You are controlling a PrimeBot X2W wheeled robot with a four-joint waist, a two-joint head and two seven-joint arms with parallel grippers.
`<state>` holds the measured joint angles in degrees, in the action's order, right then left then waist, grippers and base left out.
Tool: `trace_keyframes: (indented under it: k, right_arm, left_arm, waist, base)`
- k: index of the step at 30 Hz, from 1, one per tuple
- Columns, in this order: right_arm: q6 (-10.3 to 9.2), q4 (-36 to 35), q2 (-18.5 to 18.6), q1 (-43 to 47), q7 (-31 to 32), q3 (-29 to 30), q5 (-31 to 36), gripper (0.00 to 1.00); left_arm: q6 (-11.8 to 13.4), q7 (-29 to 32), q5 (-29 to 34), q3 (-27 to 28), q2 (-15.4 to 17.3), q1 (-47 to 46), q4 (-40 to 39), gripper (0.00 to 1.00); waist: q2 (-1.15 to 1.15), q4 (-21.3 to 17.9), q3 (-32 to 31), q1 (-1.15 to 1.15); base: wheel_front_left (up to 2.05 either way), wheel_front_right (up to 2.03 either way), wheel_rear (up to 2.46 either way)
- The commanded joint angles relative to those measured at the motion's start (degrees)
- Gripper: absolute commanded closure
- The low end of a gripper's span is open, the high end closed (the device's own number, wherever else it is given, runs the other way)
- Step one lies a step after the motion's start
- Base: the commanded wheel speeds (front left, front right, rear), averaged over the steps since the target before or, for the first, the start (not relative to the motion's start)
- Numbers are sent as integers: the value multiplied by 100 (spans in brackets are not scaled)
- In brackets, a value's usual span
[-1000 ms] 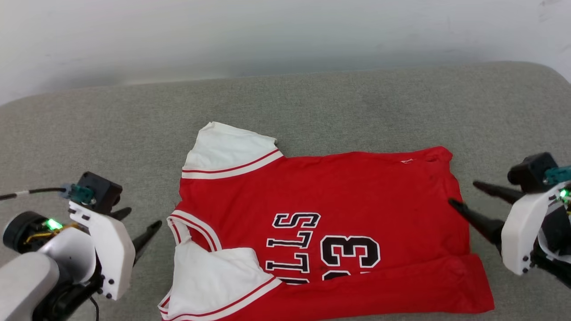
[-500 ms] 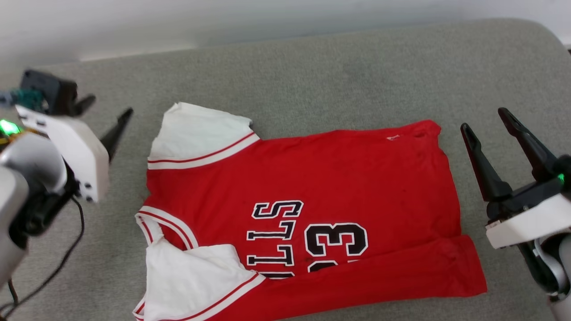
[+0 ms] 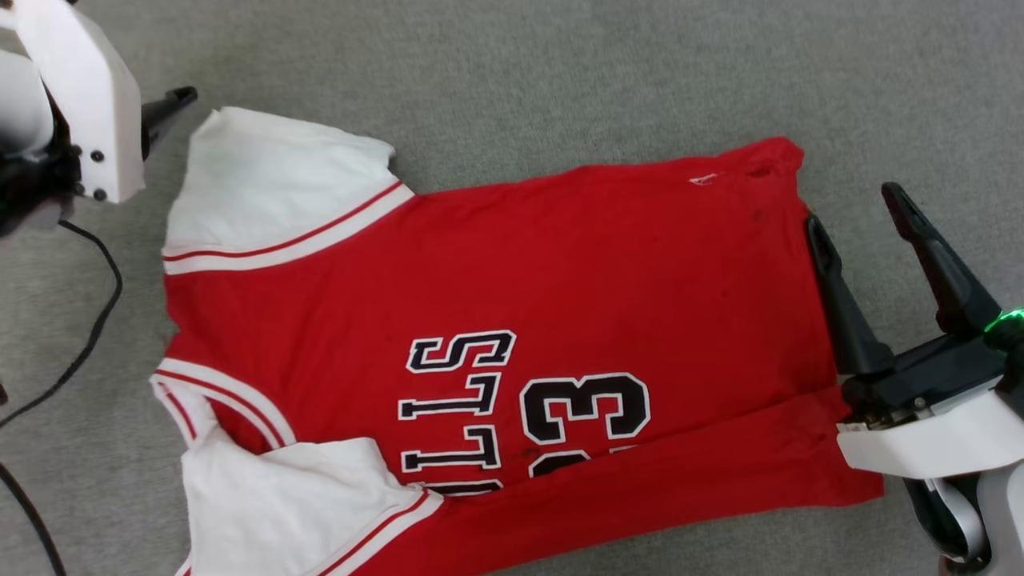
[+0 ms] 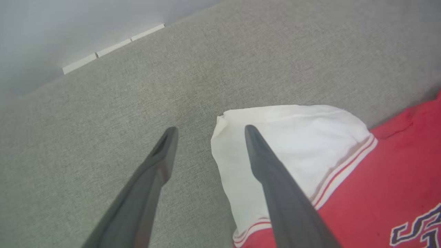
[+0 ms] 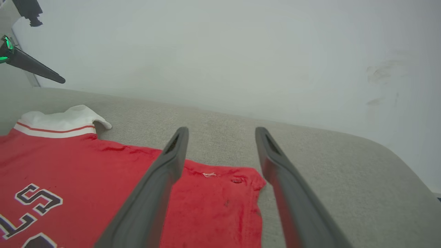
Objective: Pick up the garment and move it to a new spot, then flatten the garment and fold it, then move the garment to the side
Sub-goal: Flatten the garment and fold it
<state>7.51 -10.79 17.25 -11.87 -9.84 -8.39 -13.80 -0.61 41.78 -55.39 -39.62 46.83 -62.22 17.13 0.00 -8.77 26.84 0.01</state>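
On the grey cushion [image 3: 560,72] the shirt [image 3: 512,280] lies flat, front up, neck to the left, hem to the right. Red body, white sleeves with red-and-white trim. Far sleeve [image 3: 272,184] spread out at the far left corner. Near sleeve [image 3: 288,504] folded in over the chest, beside the striped collar [image 3: 208,392]. Black letters [image 3: 460,400] and number [image 3: 584,408] read sideways. Near long edge of the shirt is folded up over the body in a red band, which covers the near part of the number.

Left gripper [image 4: 210,131] open wide, nothing between the fingers. It sits at the far left corner of the shirt: in the left wrist view one finger is over the white far sleeve, the other over bare cushion just beside it. Contact with the fabric: cannot tell. A black cable [image 3: 88,320] trails down the left side over the cushion.

Right gripper [image 3: 853,208] open wide too, empty. It sits at the right edge, by the far hem corner: left finger over the red hem edge, right finger over bare cushion. Contact: cannot tell.

White wall [image 5: 241,51] behind the far edge of the cushion.
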Motion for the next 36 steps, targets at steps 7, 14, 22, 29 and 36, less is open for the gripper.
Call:
trace_keyframes:
  k: [7, 14, 22, 29, 36]
  right_arm:
    - [-4, -43, 85, -442, 48, -155, 74, 0]
    - [-4, 135, 121, -629, 43, -328, 14, 0]
    - [-4, 273, 335, -921, 188, -240, 18, 0]
    - [-4, 376, 1179, -1472, 1234, -487, -190, 0]
    - [-4, 578, 2611, -2506, 3320, -1593, -1318, 0]
  left_arm:
    - [-155, 1293, -188, -308, -67, -589, 214, 0]
    - [-272, 1743, 140, -710, -99, -756, 525, 0]
    - [-480, 1465, 56, -678, -120, -766, 678, 100]
    - [-604, 1035, 147, -773, -116, -680, 478, 100]
    - [-665, 668, 133, -940, -103, -473, 24, 100]
  waist:
    - [0, -236, 623, -1]
    - [0, -234, 831, -1]
    - [0, -172, 558, -1]
    - [0, 35, 111, -1]
    - [0, 346, -182, -1]
  base:
    - [0, 0, 0]
    - [0, 0, 0]
    - [0, 0, 0]
    - [0, 0, 0]
    - [0, 0, 0]
